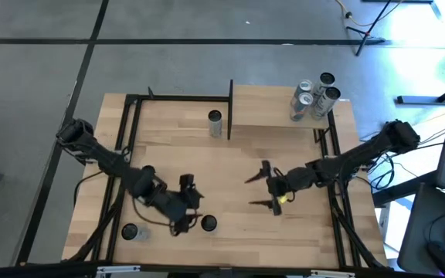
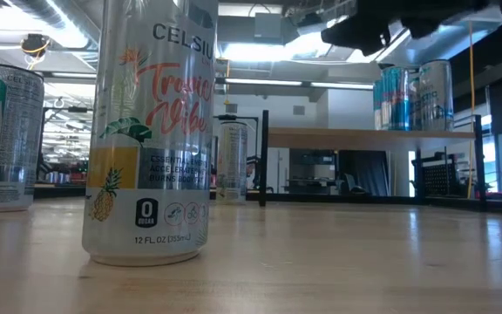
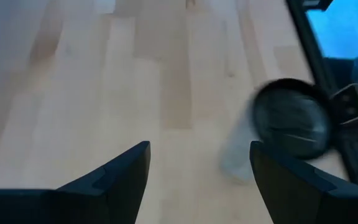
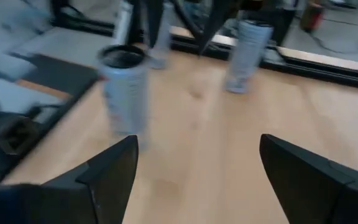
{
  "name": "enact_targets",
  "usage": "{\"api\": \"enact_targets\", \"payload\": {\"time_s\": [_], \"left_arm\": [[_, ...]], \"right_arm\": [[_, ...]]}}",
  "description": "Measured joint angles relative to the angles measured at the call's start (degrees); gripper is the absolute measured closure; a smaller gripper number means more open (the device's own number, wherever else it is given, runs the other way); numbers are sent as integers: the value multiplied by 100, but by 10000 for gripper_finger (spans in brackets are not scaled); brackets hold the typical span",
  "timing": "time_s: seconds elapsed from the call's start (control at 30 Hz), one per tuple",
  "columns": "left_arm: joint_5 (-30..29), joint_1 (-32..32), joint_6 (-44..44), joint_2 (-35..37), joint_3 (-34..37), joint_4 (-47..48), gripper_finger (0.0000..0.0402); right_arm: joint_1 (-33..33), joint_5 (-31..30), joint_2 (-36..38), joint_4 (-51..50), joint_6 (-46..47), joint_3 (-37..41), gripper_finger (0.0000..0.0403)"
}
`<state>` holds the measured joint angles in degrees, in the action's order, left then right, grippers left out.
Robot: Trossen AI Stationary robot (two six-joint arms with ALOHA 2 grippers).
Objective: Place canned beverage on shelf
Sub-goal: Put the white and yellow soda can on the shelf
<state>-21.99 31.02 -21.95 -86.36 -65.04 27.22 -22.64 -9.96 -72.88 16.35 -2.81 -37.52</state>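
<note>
The shelf (image 1: 280, 104) is a raised light-wood board on black posts at the table's far right. Several cans (image 1: 315, 96) stand on its right end and also show in the low view (image 2: 412, 96). One can (image 1: 215, 122) stands on the tabletop just left of the shelf. Two more cans stand near the front edge, one (image 1: 208, 224) beside my left gripper and one (image 1: 130, 232) farther left. My left gripper (image 1: 190, 205) is open and empty above the tabletop, and a can (image 3: 284, 124) stands to one side of its fingers. My right gripper (image 1: 257, 190) is open and empty over the table's middle.
A black metal frame (image 1: 130, 116) runs along the table's left, right and far sides. In the low view a printed can (image 2: 151, 131) stands close to the camera, and another (image 2: 7, 135) stands at the left. Bare wood lies between the two grippers.
</note>
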Motion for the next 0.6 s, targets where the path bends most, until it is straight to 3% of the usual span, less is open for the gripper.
{"api": "enact_targets", "payload": {"time_s": [0.17, 0.37, 0.5, 0.6], "left_arm": [[-662, 619, -899, -122, 19, -47, 132], [-1275, 1156, -2028, -145, 9, -651, 132], [-1999, 1365, -2147, -195, -81, -1236, 132], [-1998, 1384, -1977, -389, -70, -1584, 132]], "right_arm": [[-162, 605, -437, 1102, 263, 231, 81], [-440, 857, -1003, 1289, 700, 34, 81], [-700, 845, -1315, 1264, 866, -83, 81], [-890, 800, -1460, 1307, 976, -142, 81]]}}
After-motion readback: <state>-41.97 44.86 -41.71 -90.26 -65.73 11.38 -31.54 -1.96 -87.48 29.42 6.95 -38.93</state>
